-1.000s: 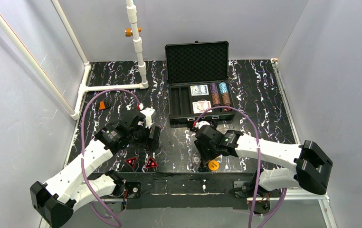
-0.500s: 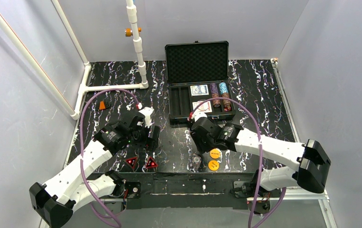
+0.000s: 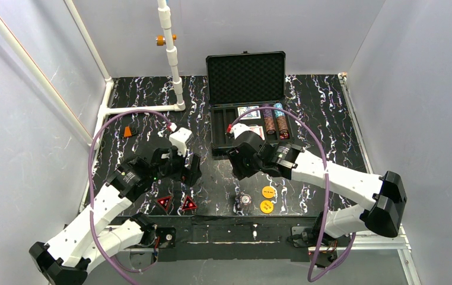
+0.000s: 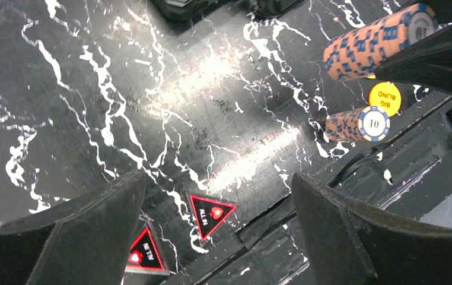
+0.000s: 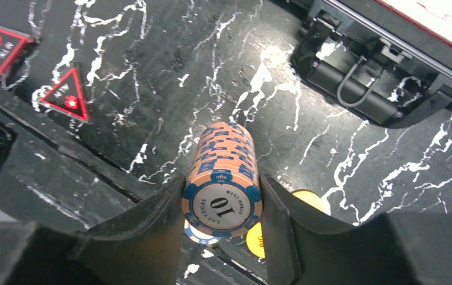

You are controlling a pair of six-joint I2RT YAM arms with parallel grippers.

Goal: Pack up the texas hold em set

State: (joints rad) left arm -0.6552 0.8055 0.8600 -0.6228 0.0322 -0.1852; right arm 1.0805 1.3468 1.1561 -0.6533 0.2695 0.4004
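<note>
Clamping an upright chip stack (image 5: pixel 223 172) between its fingers, the right gripper (image 5: pixel 222 199) hangs above the table (image 5: pixel 152 71), the open black case (image 5: pixel 384 89) just ahead of it. The left gripper (image 4: pixel 217 178) hovers empty, fingers spread wide, two red-black triangles (image 4: pixel 210 214) right beneath it, a second chip stack (image 4: pixel 354 123) and an orange disc (image 4: pixel 385 98) lying off beyond.

Orange-and-blue chip stack (image 5: pixel 222 172); black, white-veined table (image 3: pixel 330 101).
</note>
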